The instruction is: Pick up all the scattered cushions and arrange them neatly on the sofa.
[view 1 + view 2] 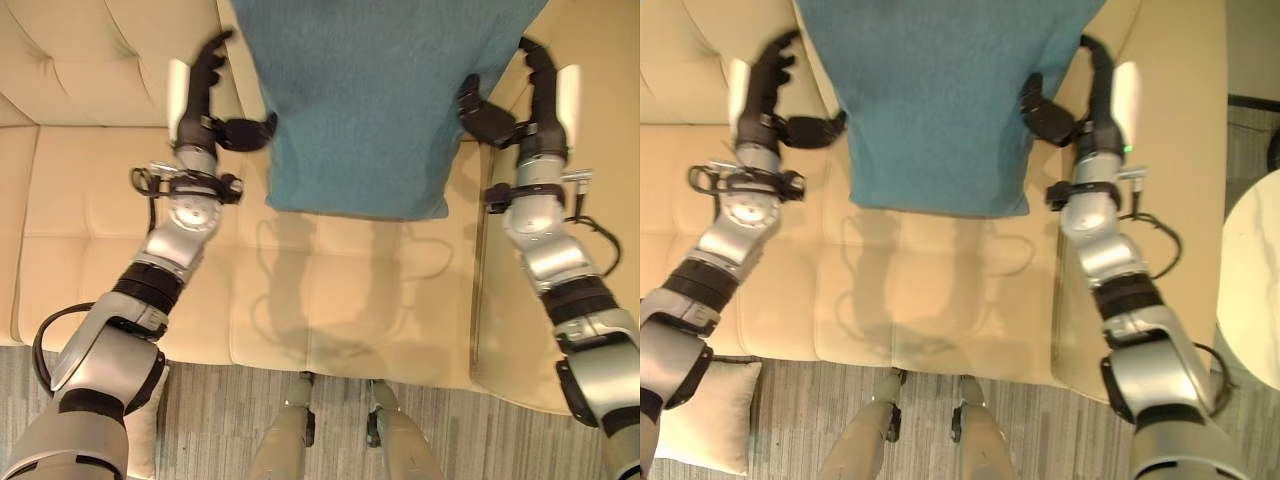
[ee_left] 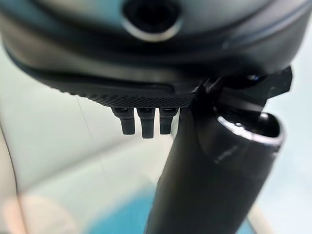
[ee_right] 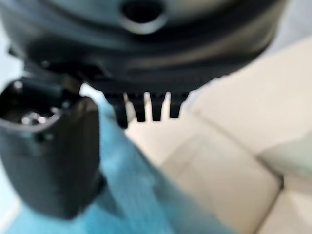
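Dark left robot hand [image 1: 205, 100] and dark right robot hand [image 1: 525, 105] nearest the lens, fingers straight and apart from the thumbs, clamped on nothing. Between them, large teal cushion of soft woven fabric [image 1: 370, 100], roughly square, propped against the backrest with its lower edge on the seat. Each thumb at a side edge, probably letting go of it and drawing away. Underneath and around, cream sofa [image 1: 100, 200], smooth and leather-like, tufted back, seamed seat pads. Further out, small cream square cushion [image 1: 700, 415] lying on the grey plank floor [image 1: 1040, 420] by the sofa's front, likely next for collection.
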